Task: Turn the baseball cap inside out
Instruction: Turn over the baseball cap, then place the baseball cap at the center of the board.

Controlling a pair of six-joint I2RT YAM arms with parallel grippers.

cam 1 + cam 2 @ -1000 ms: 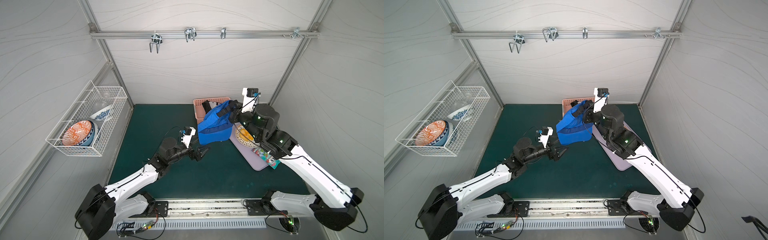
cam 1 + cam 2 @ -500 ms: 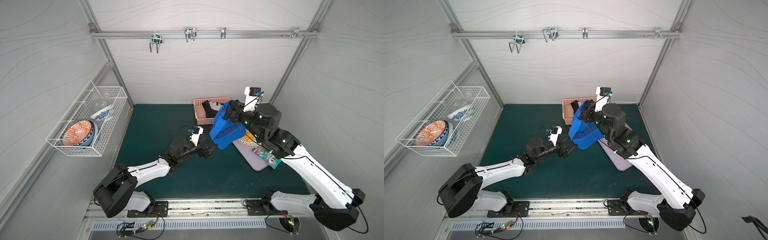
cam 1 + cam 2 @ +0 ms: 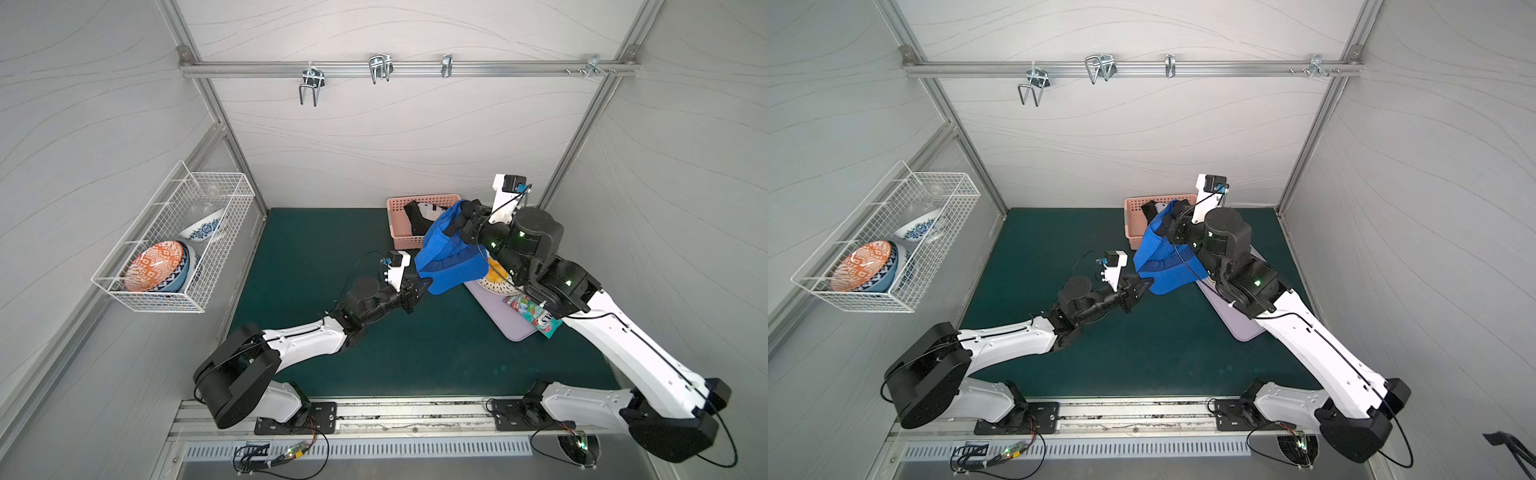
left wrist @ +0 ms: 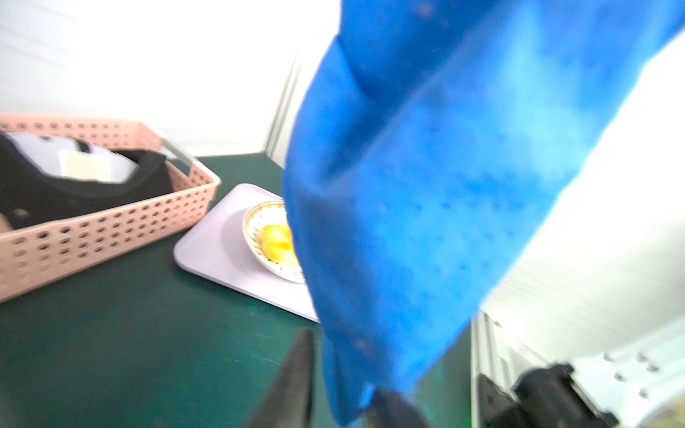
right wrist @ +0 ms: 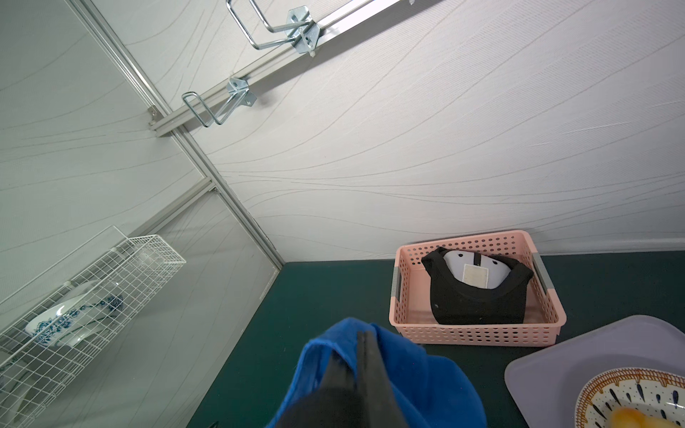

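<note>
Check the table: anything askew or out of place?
The lavender tray lies skewed on the green mat, and a snack packet seems to overhang its near corner. The blue cap hangs in the air, pinched by the right gripper. No spill or damage shows.

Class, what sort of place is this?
Likely a robot test booth: two arms bolted to a rail, white walls in an aluminium frame, and household props like the wire basket of bowls.

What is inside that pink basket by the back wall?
A black cap lies in the pink basket, showing a pale lining with a cream patch. Whatever might lie beneath the cap is covered.
</note>
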